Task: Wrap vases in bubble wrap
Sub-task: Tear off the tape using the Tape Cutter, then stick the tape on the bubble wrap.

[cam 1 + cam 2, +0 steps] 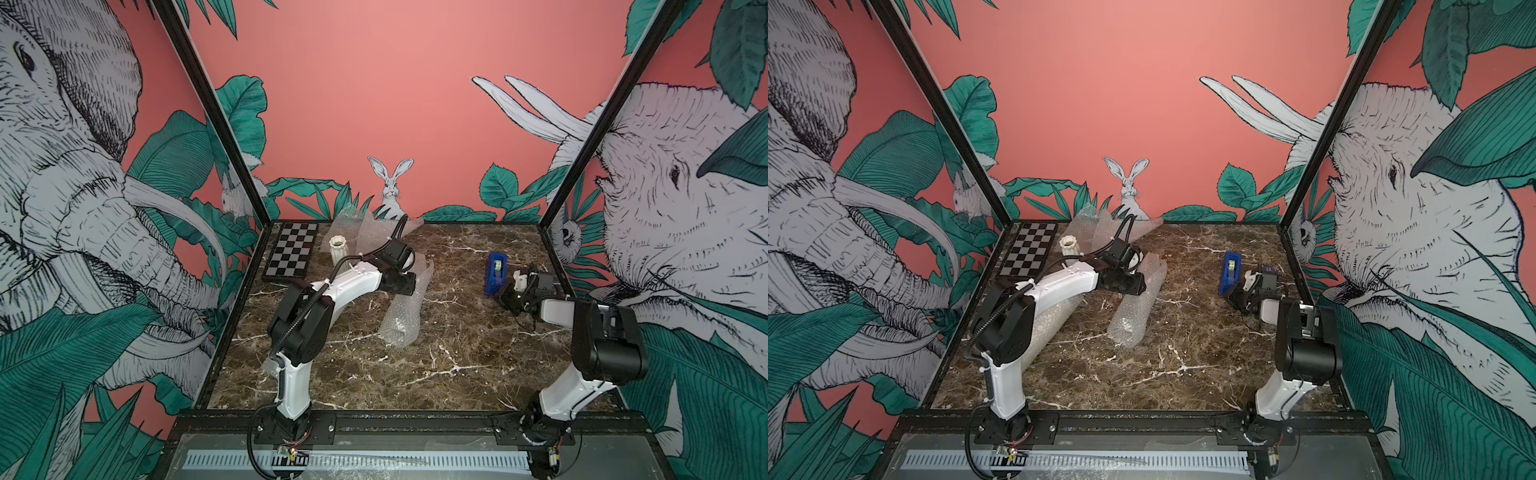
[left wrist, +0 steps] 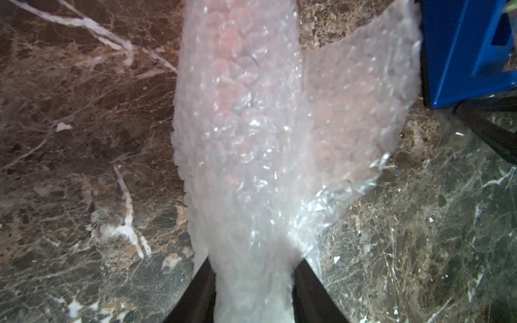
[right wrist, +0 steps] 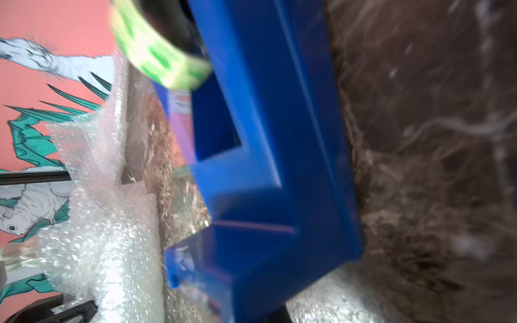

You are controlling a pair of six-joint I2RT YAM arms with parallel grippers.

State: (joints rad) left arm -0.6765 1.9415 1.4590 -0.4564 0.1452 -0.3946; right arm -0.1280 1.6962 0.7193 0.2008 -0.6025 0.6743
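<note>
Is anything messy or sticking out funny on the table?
Yes. The bubble wrap roll lying in the middle has a loose flap flaring off its side instead of hugging it, near the end the left gripper pinches. At the back, spare bubble wrap sheets sit crumpled and standing up, not flat.

Left arm wore white shells, black joints, ribbed black cable alongside, right arm likewise white and black.
</note>
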